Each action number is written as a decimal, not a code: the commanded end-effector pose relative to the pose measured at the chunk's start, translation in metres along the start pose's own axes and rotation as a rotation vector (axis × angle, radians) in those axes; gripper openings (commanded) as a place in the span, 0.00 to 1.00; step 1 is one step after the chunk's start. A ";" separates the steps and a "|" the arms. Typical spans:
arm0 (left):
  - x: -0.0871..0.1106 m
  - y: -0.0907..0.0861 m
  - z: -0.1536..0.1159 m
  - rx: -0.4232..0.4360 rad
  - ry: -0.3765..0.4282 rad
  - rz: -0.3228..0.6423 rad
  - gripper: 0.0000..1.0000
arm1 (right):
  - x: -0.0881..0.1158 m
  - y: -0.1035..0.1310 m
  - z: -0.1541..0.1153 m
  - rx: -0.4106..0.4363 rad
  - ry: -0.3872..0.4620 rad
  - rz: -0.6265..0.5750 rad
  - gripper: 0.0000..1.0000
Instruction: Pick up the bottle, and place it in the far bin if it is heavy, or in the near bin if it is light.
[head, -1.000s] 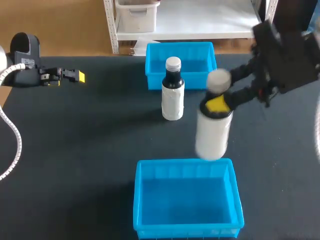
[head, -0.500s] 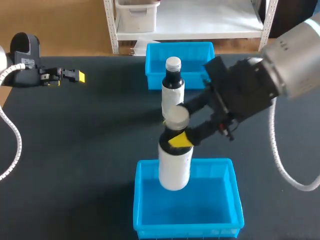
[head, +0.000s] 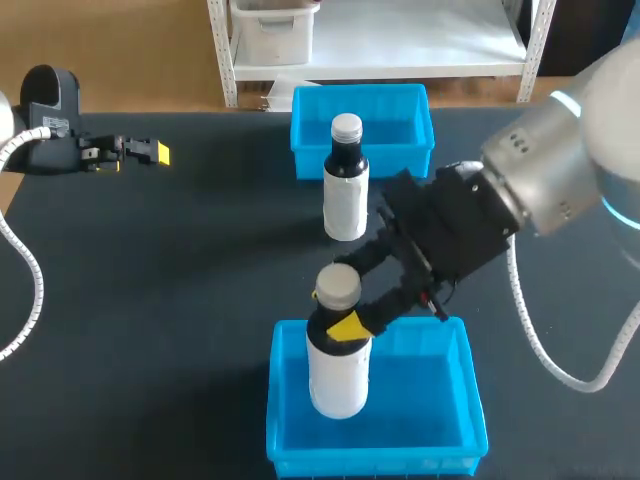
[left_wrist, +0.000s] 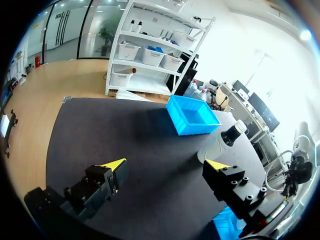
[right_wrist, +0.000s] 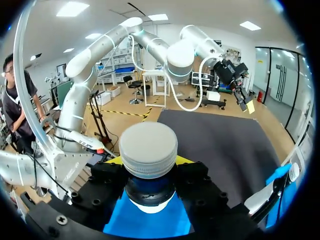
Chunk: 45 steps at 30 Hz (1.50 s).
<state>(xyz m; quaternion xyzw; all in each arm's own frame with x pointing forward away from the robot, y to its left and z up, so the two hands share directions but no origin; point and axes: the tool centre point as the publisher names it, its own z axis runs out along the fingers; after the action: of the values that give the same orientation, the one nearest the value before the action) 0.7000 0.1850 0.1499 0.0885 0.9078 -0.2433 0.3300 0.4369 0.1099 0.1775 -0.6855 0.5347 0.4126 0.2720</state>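
Left end effector (head: 152, 153): parked at the left edge of the surface (head: 180, 280), fingers spread, holding nothing.
Bottle (head: 338, 372): upright, base inside the near bin (head: 375, 462), close to its left wall; a second bottle (head: 346, 185) stands by the far bin (head: 395, 160).
Right end effector (head: 345, 322): clenched on the neck under the cap.
My step: I'd lower straight, stay clear of that wall, and release only once seated.

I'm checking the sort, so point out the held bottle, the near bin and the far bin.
held bottle (head: 338, 382): head view, on its white body.
near bin (head: 432, 402): head view, on its bare floor.
far bin (head: 400, 130): head view, on its bare inside.
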 end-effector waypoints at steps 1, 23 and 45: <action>0.000 0.000 0.000 0.000 0.000 0.000 1.00 | 0.009 -0.005 0.012 -0.006 0.000 -0.016 0.37; 0.000 0.000 0.000 0.000 0.000 0.000 1.00 | 0.038 -0.014 0.027 -0.044 0.026 0.039 1.00; 0.000 0.000 0.000 0.000 0.000 0.000 1.00 | 0.129 -0.111 -0.131 0.278 0.184 0.288 1.00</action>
<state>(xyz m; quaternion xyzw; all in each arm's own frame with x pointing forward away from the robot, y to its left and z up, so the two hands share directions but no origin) 0.7000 0.1850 0.1499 0.0885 0.9078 -0.2433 0.3300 0.5818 -0.0222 0.1268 -0.5959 0.7003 0.3040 0.2492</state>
